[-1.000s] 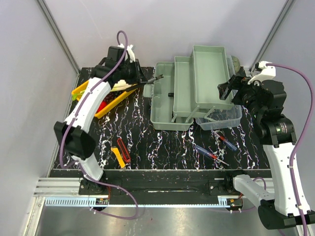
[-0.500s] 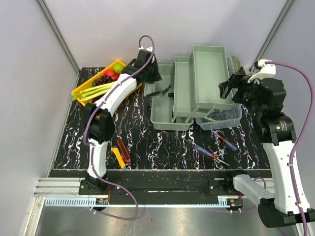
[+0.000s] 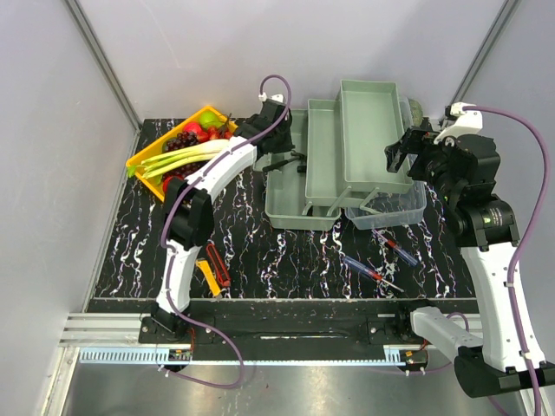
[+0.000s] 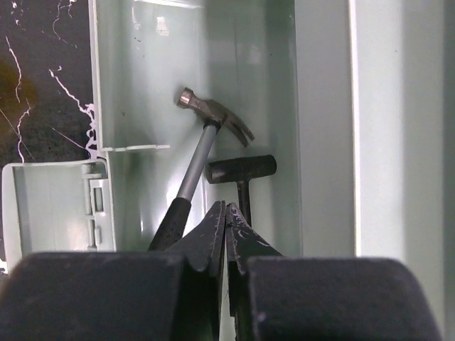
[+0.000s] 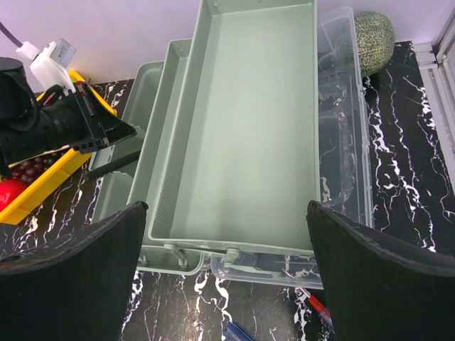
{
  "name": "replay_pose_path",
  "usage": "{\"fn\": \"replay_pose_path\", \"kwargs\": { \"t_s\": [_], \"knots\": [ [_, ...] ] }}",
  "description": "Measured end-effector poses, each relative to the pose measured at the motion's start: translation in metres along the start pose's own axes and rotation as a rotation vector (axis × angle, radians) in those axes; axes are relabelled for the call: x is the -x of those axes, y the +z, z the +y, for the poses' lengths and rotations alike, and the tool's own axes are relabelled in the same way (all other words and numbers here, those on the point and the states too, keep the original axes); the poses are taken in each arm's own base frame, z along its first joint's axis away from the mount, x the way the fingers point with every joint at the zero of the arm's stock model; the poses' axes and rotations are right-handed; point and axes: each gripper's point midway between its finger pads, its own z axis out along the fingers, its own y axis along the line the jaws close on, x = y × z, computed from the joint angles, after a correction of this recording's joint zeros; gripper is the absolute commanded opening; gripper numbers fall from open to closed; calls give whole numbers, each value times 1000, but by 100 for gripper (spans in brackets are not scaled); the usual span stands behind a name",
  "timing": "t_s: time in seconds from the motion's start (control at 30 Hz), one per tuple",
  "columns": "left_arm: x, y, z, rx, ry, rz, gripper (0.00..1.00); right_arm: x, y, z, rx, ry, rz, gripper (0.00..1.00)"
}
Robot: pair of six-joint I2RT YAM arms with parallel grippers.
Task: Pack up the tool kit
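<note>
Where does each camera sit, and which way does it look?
Top external: high behind both arms, looking down on them, the black marbled table and pale grey-green plastic toolbox.
Left wrist: on the left arm, looking into the toolbox at two hammers; shut left gripper below.
Right wrist: on the right arm, looking down on the trays; open right gripper frames it.
Shared by all: toolbox.

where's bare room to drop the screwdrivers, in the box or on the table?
Top tray is bare. The table between cutters and screwdrivers, in front of the toolbox, is open. Crowded: bottom bin, with claw hammer, black mallet and left gripper.
</note>
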Motion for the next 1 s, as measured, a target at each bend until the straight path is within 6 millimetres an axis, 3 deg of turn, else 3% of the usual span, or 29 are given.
{"fn": "replay_pose_path", "kwargs": {
  "t_s": [0.1, 0.2, 0.37, 0.53, 0.63, 0.83, 0.9, 1.0],
  "knots": [
    [-2, -1, 1, 6, 30, 6, 43, 0, 0, -1, -8, 0, -1, 99],
    [-3, -2, 6, 21, 65, 9, 65, 0, 0, -2, -11, 0, -2, 99],
    [-4, -24, 20, 63, 125, 22, 82, 0, 1, -3, -15, -1, 0, 99],
    [1, -63, 30, 57, 141, 33, 83, -1, 2, -3, -17, -3, 3, 100],
    [1, -77, 35, 13, 122, 61, 79, -1, 2, -3, -17, -3, 3, 99],
    [-19, -81, 45, -60, 76, 171, 68, -1, 2, -3, -17, -2, 3, 99],
    [-27, -83, 42, -81, 64, 203, 61, -1, 2, -3, -16, -1, 2, 99],
    [-34, -82, 35, -119, 36, 240, 60, 0, 0, -3, -15, 0, -2, 100]
  ]
}}
